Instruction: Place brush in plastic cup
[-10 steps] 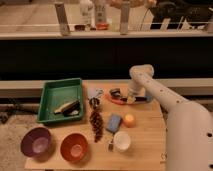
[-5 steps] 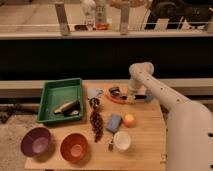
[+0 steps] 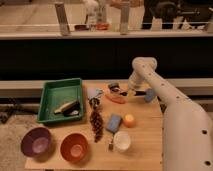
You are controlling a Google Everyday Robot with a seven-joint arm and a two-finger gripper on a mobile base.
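Right now my gripper hangs low over the far side of the wooden table, just right of the middle; I cannot tell if it is spread or pinching something; the white arm comes in from the right and bends down to it; I see a thin dark thing by the gripper that may be the brush, lying just above the table between the gripper and a blue-grey block; I cannot tell if the gripper touches it; an orange-red carrot-like thing lies just left of the gripper; the plastic cup stands white and upright near the front edge, well apart from the gripper; a green tray on the left holds a wooden-handled brush; a purple bowl and an orange bowl sit in front of the tray; a blue sponge and a small orange ball lie between the cup and the gripper.
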